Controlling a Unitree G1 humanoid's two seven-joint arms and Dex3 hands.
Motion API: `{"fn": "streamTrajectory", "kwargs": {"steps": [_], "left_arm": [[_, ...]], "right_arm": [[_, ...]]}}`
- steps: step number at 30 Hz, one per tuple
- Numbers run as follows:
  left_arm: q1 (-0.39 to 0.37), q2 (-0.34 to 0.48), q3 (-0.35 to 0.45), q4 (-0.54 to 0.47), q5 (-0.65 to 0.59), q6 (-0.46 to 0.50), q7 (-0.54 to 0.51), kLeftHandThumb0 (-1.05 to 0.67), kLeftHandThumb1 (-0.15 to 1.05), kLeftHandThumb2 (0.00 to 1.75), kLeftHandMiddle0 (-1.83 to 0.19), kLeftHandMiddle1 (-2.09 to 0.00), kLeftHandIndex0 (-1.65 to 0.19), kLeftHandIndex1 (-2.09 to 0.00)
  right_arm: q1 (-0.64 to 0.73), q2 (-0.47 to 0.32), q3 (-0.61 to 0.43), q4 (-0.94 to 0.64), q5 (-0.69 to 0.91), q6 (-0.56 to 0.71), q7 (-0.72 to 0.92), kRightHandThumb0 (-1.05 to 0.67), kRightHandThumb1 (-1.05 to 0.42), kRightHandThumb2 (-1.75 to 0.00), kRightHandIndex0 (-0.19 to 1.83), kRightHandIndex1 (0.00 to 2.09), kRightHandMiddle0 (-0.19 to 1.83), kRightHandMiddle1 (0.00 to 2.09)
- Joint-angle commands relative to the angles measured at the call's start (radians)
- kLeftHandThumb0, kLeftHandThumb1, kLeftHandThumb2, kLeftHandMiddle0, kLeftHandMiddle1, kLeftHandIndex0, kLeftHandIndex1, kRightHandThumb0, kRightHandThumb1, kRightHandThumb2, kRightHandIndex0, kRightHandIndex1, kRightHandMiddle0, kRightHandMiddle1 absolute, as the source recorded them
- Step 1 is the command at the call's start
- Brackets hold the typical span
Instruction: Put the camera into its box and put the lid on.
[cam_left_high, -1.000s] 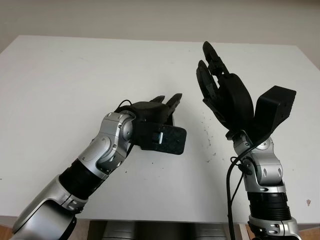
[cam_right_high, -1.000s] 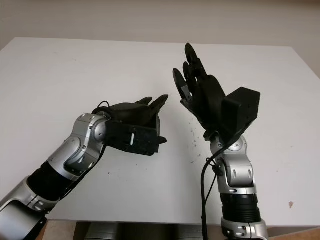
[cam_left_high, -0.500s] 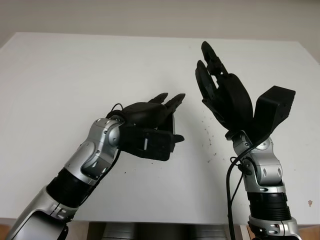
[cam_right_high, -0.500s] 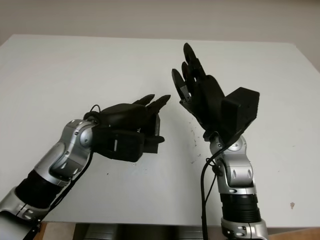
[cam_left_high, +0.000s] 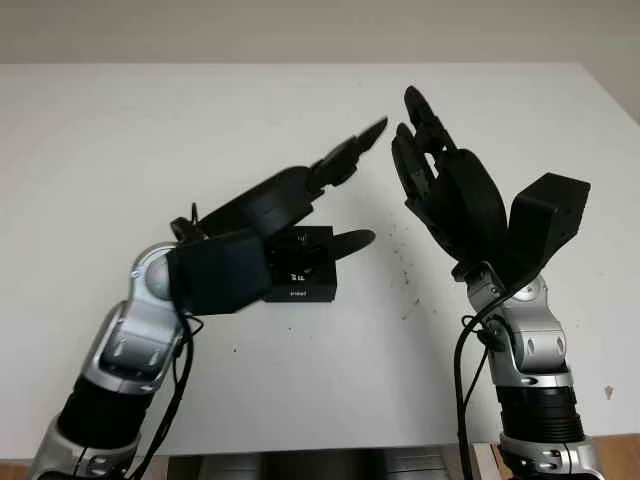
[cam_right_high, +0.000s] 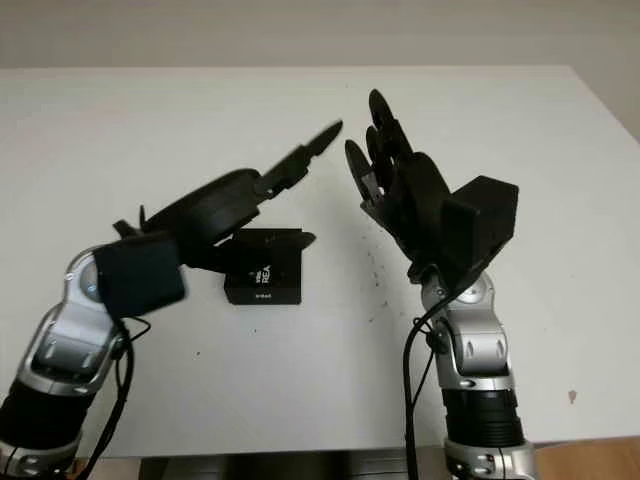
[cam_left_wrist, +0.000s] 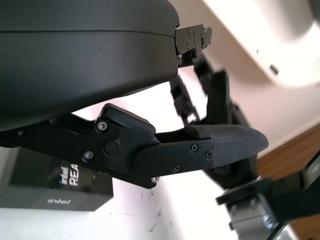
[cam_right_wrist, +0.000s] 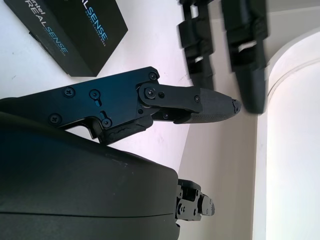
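A: Head views? Where is the box?
B: Closed black rectangular cardboard box (cam_left_high: 303, 272) lies mid white tabletop (cam_left_high: 120, 140), well off its edges. Left hand (cam_left_high: 300, 195) hovers above it, fingers extended, holding nothing, presumably clearing.
A: Wrist views?
B: Right hand (cam_left_high: 445, 185) is raised beside it, open, empty; lettered lid is visible.
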Motion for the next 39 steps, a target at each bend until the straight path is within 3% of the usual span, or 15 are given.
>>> {"fn": "streamTrajectory", "kwargs": {"steps": [1, 11, 16, 24, 30, 39], "left_arm": [[0.019, 0.007, 0.034, -0.019, -0.028, -0.024, 0.018, -0.84, 1.05, 0.55, 0.19, 0.0, 0.19, 0.0], [0.01, 0.065, 0.129, 0.128, 0.045, -0.18, 0.188, -0.81, 1.05, 0.54, 0.19, 0.0, 0.19, 0.0], [0.016, 0.027, 0.197, 0.137, -0.041, -0.076, 0.246, -0.8, 1.05, 0.6, 0.19, 0.0, 0.19, 0.0], [0.055, -0.117, 0.329, 0.184, -0.28, 0.001, 0.36, -0.82, 1.05, 0.61, 0.19, 0.0, 0.19, 0.0], [0.037, -0.135, 0.388, 0.31, -0.361, -0.067, 0.369, -0.82, 1.05, 0.64, 0.19, 0.0, 0.19, 0.0], [0.03, -0.135, 0.38, 0.427, -0.388, -0.132, 0.331, -0.84, 1.05, 0.61, 0.19, 0.0, 0.19, 0.0]], "right_arm": [[0.001, -0.009, 0.002, -0.025, 0.001, 0.001, 0.007, -0.67, -1.05, -0.47, -0.13, 0.05, -0.1, 0.05], [-0.002, -0.024, -0.013, -0.01, 0.012, -0.013, 0.033, -0.63, -1.05, -0.48, -0.14, 0.05, -0.11, 0.05], [-0.016, -0.025, -0.02, 0.02, 0.014, -0.041, 0.039, -0.64, -1.05, -0.49, -0.14, 0.05, -0.11, 0.05], [-0.034, -0.007, -0.02, 0.087, -0.016, -0.094, -0.002, -0.64, -1.05, -0.58, -0.18, 0.03, -0.17, 0.02], [-0.055, 0.026, -0.018, 0.168, -0.042, -0.127, -0.066, -0.67, -1.05, -0.65, -0.19, 0.0, -0.19, 0.0], [-0.062, 0.031, -0.015, 0.234, -0.062, -0.162, -0.074, -0.71, -1.05, -0.67, -0.19, 0.0, -0.19, 0.0]]}}
